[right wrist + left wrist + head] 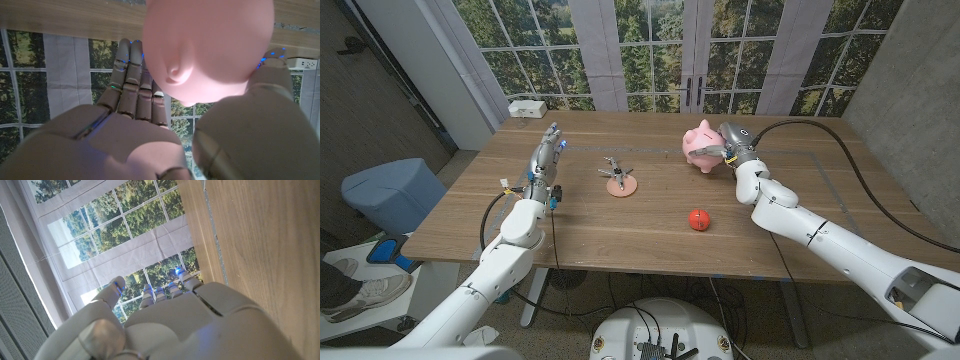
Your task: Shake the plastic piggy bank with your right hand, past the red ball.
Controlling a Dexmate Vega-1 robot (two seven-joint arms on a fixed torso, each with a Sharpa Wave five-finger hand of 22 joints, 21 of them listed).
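Observation:
A pink plastic piggy bank (pixel 702 146) is at the far right-centre of the wooden table, tilted, and my right hand (pixel 733 143) grips it from its right side. In the right wrist view the pink body (pixel 210 47) fills the space between my fingers (pixel 131 80) and thumb (pixel 267 75). A small red ball (pixel 697 219) lies on the table nearer to me, apart from the bank. My left hand (pixel 544 158) stands on its edge at the left of the table with fingers straight, holding nothing; its palm (pixel 170 325) shows in the left wrist view.
A pink disc with a small metal object on it (pixel 619 180) lies mid-table between the two hands. A white box (pixel 527 108) sits at the far left corner. A blue bin (pixel 392 190) stands on the floor to the left of the table.

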